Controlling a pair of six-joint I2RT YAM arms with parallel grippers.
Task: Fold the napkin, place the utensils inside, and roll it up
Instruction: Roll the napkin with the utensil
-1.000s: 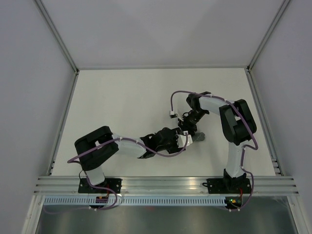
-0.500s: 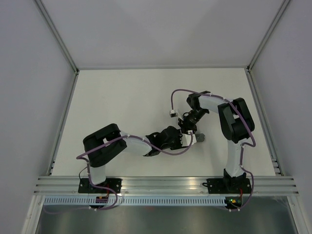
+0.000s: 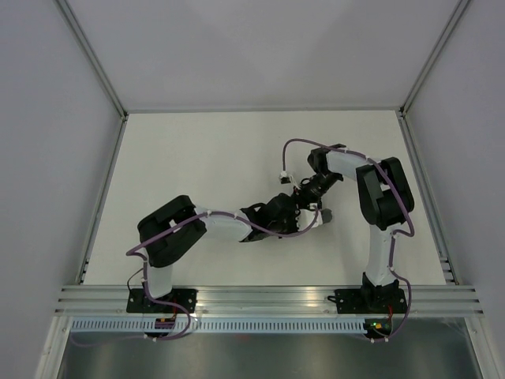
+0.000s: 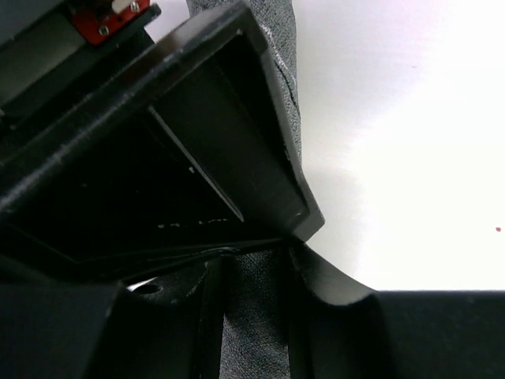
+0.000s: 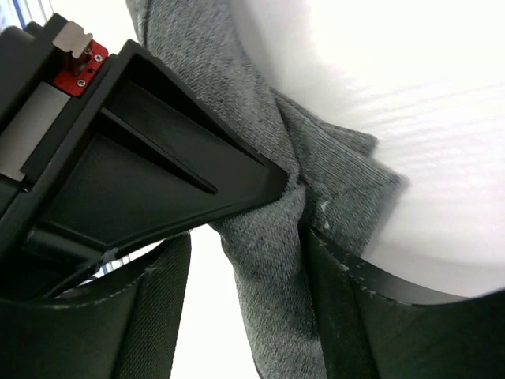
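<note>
Your left pincer [image 4: 309, 246] is pinching the napkin [image 5: 316, 158], with a narrow strip of grey cloth squeezed between its tips. Your right pincer [image 5: 296, 207] is opening around the same bunched cloth. Seen from above, both meet right of the counter's [image 3: 197, 158] middle, a small grey fold showing just beside them.

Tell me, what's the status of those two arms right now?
Left fingers shut on the napkin. Right fingers opening around it. Napkin bunched narrow between them; utensil not visible. Nothing seen in the way.
</note>
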